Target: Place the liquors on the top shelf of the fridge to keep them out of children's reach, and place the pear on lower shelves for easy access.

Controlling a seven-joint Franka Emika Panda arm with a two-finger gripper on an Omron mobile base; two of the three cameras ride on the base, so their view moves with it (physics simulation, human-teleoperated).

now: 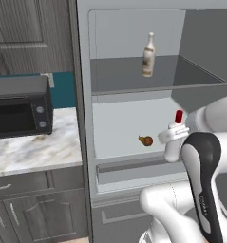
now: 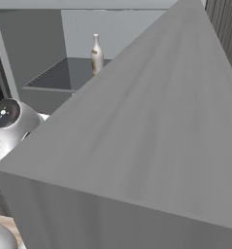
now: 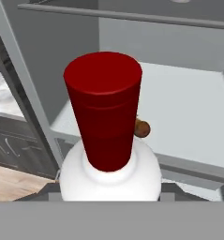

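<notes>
**Fridge open: slim bottle up top, pear below, red-capped bottle in the claw**

The fridge [image 1: 84,118] stands with its interior in full view from the left base camera; in the right base view its grey door [image 2: 151,131] slants across most of the picture. To the left of the fridge, a black microwave [image 1: 20,107] sits on a marbled counter [image 1: 34,152] above dark cabinets [image 1: 36,204].

Inside, the dark top shelf [image 1: 129,73] carries the pale slim bottle [image 1: 148,54], upright and toward the back; the right base view shows it there too [image 2: 96,53]. The paler lower shelf [image 1: 119,128] holds the pear [image 1: 146,140], lying alone near the middle.

The white bottle [image 1: 173,140] with its red cap [image 3: 104,108] is upright at the front right edge of the lower shelf, by the arm. The claw [image 3: 108,190] is partly closed around its white shoulders, fingertips dark on either side. Whether the bottle's base rests on the shelf cannot be told.
</notes>
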